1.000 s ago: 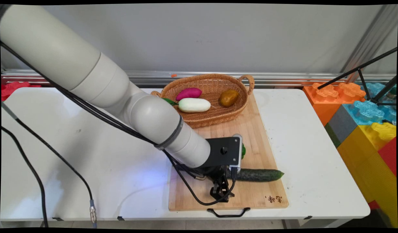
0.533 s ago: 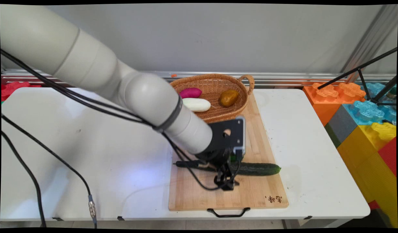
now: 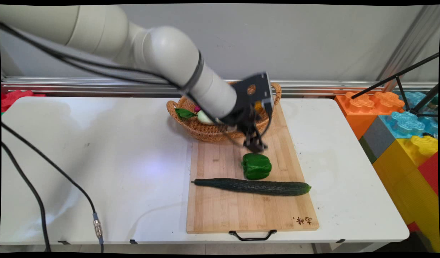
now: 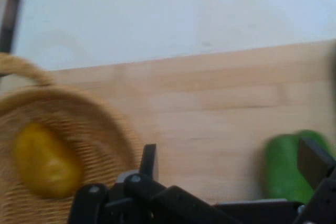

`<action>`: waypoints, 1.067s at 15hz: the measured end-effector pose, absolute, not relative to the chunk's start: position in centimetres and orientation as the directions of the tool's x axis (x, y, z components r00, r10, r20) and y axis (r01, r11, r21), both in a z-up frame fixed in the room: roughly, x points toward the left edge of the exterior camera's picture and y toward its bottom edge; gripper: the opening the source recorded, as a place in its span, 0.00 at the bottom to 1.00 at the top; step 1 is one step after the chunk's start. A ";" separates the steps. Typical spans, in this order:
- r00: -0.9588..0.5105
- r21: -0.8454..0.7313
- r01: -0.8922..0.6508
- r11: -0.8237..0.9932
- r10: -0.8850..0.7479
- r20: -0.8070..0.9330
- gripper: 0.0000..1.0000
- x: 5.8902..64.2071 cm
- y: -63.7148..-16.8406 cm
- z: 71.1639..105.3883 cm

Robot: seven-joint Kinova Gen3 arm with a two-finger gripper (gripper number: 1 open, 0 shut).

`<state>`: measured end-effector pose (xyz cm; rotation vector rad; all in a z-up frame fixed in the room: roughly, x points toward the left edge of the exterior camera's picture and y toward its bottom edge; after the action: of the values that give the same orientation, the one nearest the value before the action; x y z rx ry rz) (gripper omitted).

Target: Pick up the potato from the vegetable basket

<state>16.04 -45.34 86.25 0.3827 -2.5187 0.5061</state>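
The black two-finger gripper (image 3: 255, 145) has risen from low over the near part of the board, where it hung beside the cucumber a second ago. It now hangs higher and farther back, at the basket's near edge. Its fingers (image 4: 149, 161) stand spread wide with nothing between them, so it carries nothing away from the cucumber.

Under everything is the one white table (image 3: 98, 150), which runs far out to each side of the gripper. On it lies one pale bamboo cutting board with a black handle (image 3: 223, 215). It lies directly beneath the gripper and reaches well toward the camera.

One oval woven wicker basket (image 3: 205, 132) sits just behind the gripper, on the board's far end.

One long dark green cucumber (image 3: 252, 186) lies across the board below the gripper. It is apart from the gripper, with the pepper between the two.

One glossy green bell pepper (image 3: 256, 166) is the nearest thing, just below the fingertips and not touched. In the hand view it shows beside one finger.

In the basket, behind the gripper, I count:
- one yellow-brown potato (image 4: 44, 163)
- one white radish with a green leaf (image 3: 203, 117), mostly hidden by the arm
- a sliver of one purple vegetable (image 3: 197, 108)
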 end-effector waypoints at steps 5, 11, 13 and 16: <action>-0.767 -0.304 -0.507 0.807 -0.262 0.585 1.00 18.0 -51.6 86.9; -0.642 -0.219 -0.696 0.684 -0.456 0.616 1.00 20.2 -57.6 84.7; -0.598 -0.187 -0.740 0.646 -0.507 0.621 1.00 20.7 -59.0 83.4; -0.525 -0.117 -0.797 0.593 -0.584 0.619 1.00 21.1 -60.5 80.8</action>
<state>21.09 -60.52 80.83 1.0931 -2.2926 0.5317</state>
